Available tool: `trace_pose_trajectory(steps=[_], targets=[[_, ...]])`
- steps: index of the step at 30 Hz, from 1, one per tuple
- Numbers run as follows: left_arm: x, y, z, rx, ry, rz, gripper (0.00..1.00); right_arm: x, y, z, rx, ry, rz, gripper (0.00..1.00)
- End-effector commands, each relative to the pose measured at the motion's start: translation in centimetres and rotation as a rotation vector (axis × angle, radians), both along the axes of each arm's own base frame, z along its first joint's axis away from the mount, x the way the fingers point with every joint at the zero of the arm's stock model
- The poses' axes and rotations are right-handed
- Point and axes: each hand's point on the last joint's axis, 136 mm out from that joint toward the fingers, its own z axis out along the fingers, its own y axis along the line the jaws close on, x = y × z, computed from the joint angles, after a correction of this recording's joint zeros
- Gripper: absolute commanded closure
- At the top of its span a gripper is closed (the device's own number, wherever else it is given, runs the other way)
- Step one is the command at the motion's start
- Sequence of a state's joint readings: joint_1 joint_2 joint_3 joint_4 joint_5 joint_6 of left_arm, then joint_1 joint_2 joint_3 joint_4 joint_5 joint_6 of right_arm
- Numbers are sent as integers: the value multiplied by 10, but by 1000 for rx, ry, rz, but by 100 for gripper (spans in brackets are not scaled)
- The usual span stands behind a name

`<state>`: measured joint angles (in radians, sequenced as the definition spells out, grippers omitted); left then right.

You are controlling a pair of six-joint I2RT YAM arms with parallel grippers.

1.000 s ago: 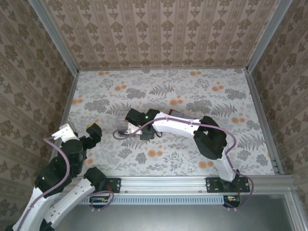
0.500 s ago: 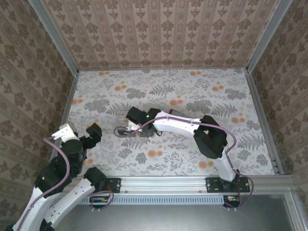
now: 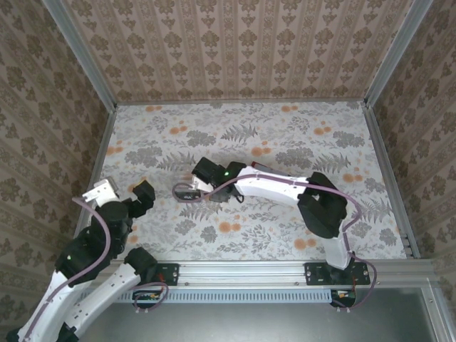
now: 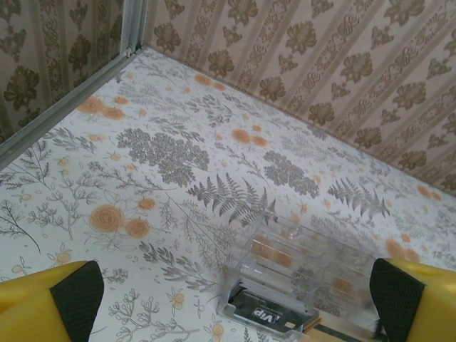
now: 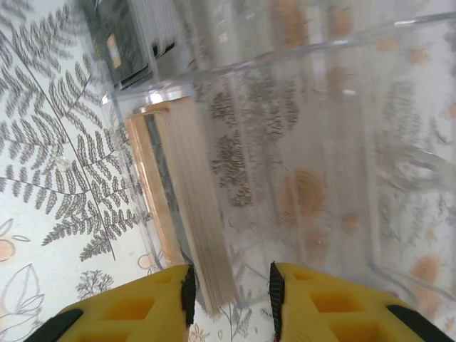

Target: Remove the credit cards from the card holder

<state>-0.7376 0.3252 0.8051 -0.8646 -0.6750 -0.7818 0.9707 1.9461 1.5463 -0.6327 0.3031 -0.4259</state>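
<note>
Credit cards [image 5: 192, 214] stand packed on edge in the clear card holder [image 5: 342, 107] near the middle of the tabletop [image 3: 285, 135], and they look light, stiff and slippery, so pinch their flat sides near the end; your right jaws sit slightly open around them, left jaws wide open.

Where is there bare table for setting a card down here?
Free: the floral tabletop between back wall and the clear plastic card holder, and the near-right corner by the metal rail. Crowded: mid-table, where the right gripper straddles the stacked thin cards in the holder.
</note>
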Motion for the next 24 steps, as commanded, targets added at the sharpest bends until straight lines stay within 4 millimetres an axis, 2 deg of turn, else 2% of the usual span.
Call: trace_pose_trajectory(steps=[1, 5, 9, 15, 17, 18, 19, 20, 24], targets=[[8, -12, 0, 26, 18, -36, 0, 4, 4, 55, 210, -81, -72, 61], [18, -26, -3, 48, 61, -62, 0, 3, -11, 83, 351, -123, -147, 59], [34, -44, -10, 85, 116, -83, 0, 4, -46, 105, 511, -173, -270, 50], [66, -66, -32, 112, 234, -108, 0, 10, -122, 111, 686, -212, -476, 38], [78, -67, -43, 121, 284, -83, 0, 12, -148, 109, 746, -238, -551, 31], [84, -65, -48, 133, 311, -64, 0, 14, -163, 110, 785, -265, -595, 23], [89, -64, -52, 153, 334, -50, 0, 16, -179, 112, 826, -307, -650, 8], [95, -61, -54, 175, 349, -37, 0, 16, -194, 113, 857, -344, -700, 0], [124, -46, -68, 263, 384, 13, 0, 20, -250, 111, 926, -456, -874, 0]])
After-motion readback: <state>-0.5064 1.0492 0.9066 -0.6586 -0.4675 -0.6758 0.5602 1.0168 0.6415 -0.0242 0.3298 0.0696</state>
